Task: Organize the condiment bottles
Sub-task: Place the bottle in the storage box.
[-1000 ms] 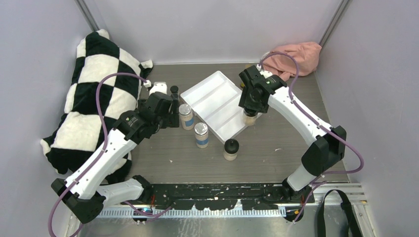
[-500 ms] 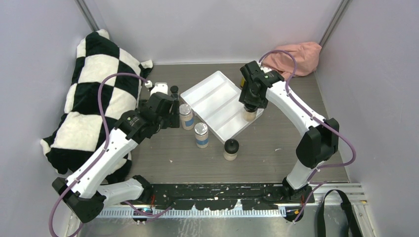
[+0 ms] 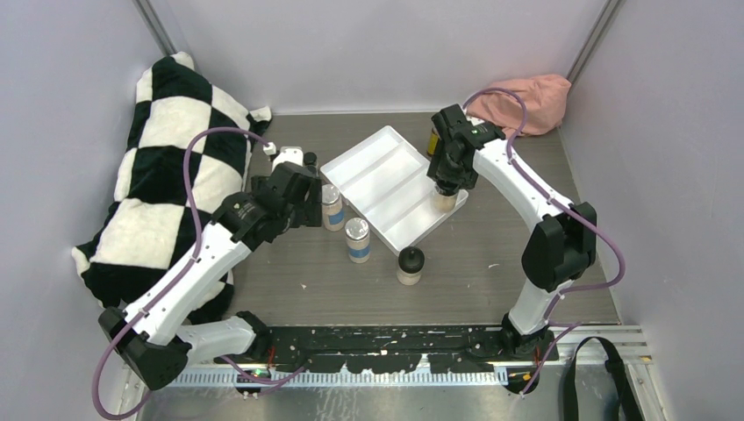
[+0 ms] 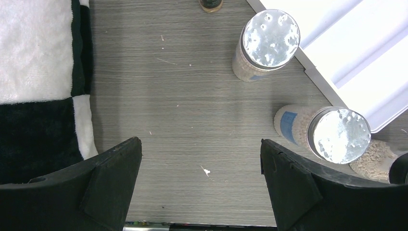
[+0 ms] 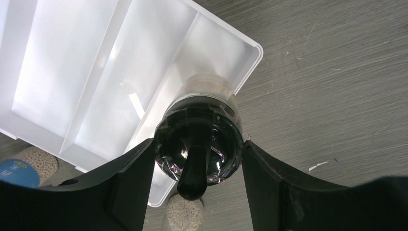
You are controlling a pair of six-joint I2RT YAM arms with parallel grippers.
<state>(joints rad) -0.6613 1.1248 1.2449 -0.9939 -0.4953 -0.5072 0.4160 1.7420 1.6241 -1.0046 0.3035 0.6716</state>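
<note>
Showing the whole table, the top external view sets the white tray at centre, with a checked cushion to the left and a pink cloth in the far right corner. Only this view shows a slim amber bottle just beyond the tray's far right edge, partly hidden by the right arm. The left wrist view alone shows the left gripper spread wide over the table with nothing between its fingers. Ahead of it stand the first silver-lidded jar and the second silver-lidded jar, both just beside the tray and each filled with pale granules behind a blue label. A tiny dark bottle is cut off by the top of that frame. The right wrist view alone shows the right gripper closed against the cap of a tan black-capped jar, held upright over the corner of the tray's end compartment; whether its base rests on the tray floor cannot be told. A second tan jar, holding tan granules, stands on the table near the tray's near corner, apart from both grippers.
</note>
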